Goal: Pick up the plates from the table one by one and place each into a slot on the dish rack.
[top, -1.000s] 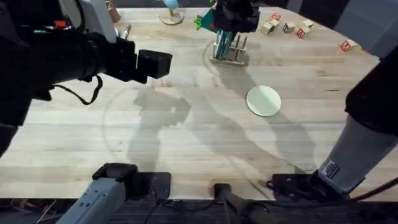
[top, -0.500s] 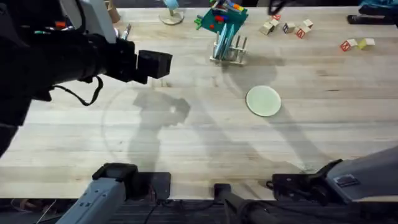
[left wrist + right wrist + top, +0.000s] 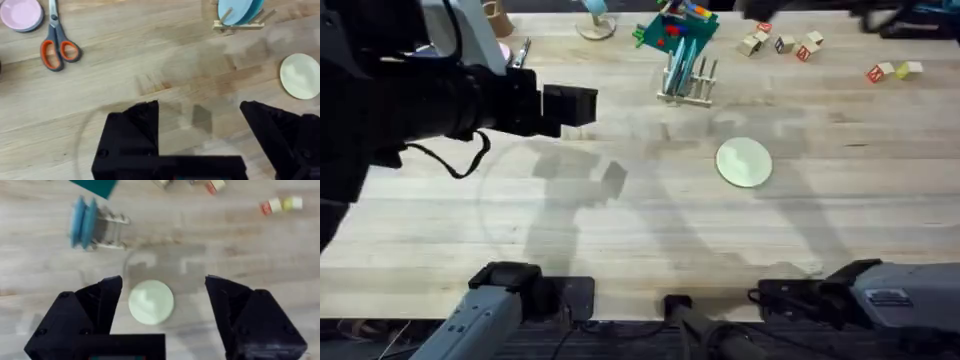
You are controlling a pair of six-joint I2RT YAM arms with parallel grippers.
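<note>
The sky-blue plate (image 3: 674, 63) stands on edge between the pegs of the dish rack (image 3: 690, 92) at the back of the table (image 3: 620, 230). In the right wrist view the same blue plate (image 3: 82, 222) fills a slot at one end of the rack (image 3: 110, 230). The cream plate (image 3: 744, 162) lies flat in front of the rack. My right gripper (image 3: 162, 305) is open, high over the back of the table. My left gripper (image 3: 200, 127) is also open, empty, above bare wood to the left (image 3: 570, 105). From it the cream plate (image 3: 301, 76) shows far off.
A green toy-brick build (image 3: 675, 25) stands just behind the rack. Small lettered blocks (image 3: 785, 44) lie at the back right. Orange-handled scissors (image 3: 57, 37) and a pink lid (image 3: 21, 14) lie at the back left. The left arm looms large over the table's left side.
My right arm has drawn back from the rack, leaving the blue plate standing in it, and now hangs high at the back right of the table. The left arm has hardly moved.
</note>
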